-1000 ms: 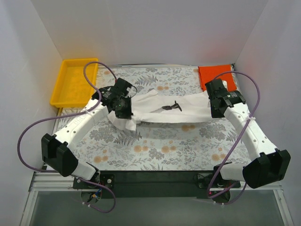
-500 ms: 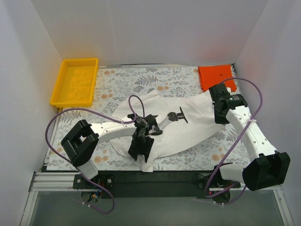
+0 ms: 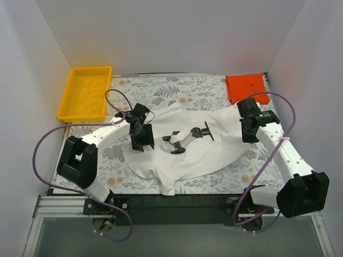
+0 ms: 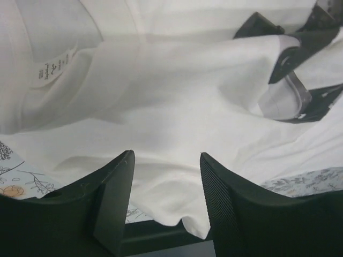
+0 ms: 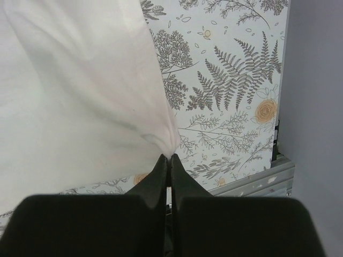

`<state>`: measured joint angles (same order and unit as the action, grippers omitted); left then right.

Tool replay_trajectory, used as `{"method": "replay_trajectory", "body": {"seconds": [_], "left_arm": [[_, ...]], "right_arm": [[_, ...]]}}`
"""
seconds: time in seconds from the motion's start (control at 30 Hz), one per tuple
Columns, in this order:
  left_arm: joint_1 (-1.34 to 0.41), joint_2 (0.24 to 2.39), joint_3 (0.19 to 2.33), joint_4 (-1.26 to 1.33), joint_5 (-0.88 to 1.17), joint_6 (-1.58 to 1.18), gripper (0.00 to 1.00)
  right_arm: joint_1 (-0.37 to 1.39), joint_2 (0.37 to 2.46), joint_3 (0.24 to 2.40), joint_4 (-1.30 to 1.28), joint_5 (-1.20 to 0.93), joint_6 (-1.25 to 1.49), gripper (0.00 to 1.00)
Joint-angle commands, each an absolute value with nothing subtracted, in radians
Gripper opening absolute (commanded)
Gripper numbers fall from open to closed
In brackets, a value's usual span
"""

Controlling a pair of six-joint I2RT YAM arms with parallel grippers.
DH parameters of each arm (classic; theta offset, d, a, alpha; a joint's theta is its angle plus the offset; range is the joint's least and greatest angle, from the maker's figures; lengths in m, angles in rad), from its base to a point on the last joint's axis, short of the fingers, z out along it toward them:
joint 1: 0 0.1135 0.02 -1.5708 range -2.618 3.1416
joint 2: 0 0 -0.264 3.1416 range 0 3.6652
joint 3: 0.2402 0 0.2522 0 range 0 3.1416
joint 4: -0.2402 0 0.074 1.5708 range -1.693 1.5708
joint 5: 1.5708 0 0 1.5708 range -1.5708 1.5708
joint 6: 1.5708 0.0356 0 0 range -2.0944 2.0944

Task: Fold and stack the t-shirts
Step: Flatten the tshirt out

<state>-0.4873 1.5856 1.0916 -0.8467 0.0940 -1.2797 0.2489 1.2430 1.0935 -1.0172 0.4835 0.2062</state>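
White shirt (image 3: 198, 155): lies rumpled and partly spread across the middle of the table (image 3: 177, 91); its black print (image 3: 188, 136) is open and fully visible.
Orange shirt (image 3: 246, 87): a folded square at the far right corner, apart from the white one.
Left gripper (image 4: 166, 160): fingers spread, hovering over the white cloth with the neck label (image 4: 52, 68) in its view; it holds nothing.
Right gripper (image 5: 170, 158): fingers pressed together, pinching a right-hand edge of the white shirt.
Handling: judged light and limp, with no stiffness; it will sag and wrinkle wherever it is unsupported.
Hold points: judged best at hems, shoulders or corners, with both arms drawing the cloth taut; a mid-panel pinch would bunch the layers.
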Motion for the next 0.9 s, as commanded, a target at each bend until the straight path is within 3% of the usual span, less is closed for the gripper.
{"method": "replay_trajectory", "body": {"seconds": [0.0,0.1,0.3,0.5,0.57,0.63,0.73,0.87], "left_arm": [[-0.476,1.62,1.048,-0.732,0.058,-1.273,0.47],[-0.459,1.681,1.048,-0.684,0.041,-1.266,0.42],[-0.397,1.813,1.161,-0.6,-0.038,-1.204,0.4],[-0.284,2.028,1.44,-0.554,-0.008,-1.167,0.46],[-0.278,2.063,1.512,-0.566,-0.009,-1.148,0.54],[-0.278,2.043,1.562,-0.583,-0.009,-1.138,0.68],[-0.278,1.907,1.473,-0.571,-0.018,-1.178,0.79],[-0.278,1.646,1.215,-0.526,-0.044,-1.287,0.77]], "right_arm": [[0.244,1.209,1.072,-0.977,0.479,0.212,0.01],[0.244,1.207,1.062,-0.965,0.483,0.218,0.01],[0.242,1.226,1.043,-0.907,0.479,0.236,0.01],[0.235,1.288,1.035,-0.841,0.479,0.244,0.01],[0.233,1.307,1.045,-0.839,0.471,0.242,0.01],[0.233,1.313,1.058,-0.838,0.457,0.238,0.01],[0.233,1.302,1.063,-0.83,0.433,0.235,0.01],[0.233,1.269,1.036,-0.813,0.425,0.239,0.01]]}}
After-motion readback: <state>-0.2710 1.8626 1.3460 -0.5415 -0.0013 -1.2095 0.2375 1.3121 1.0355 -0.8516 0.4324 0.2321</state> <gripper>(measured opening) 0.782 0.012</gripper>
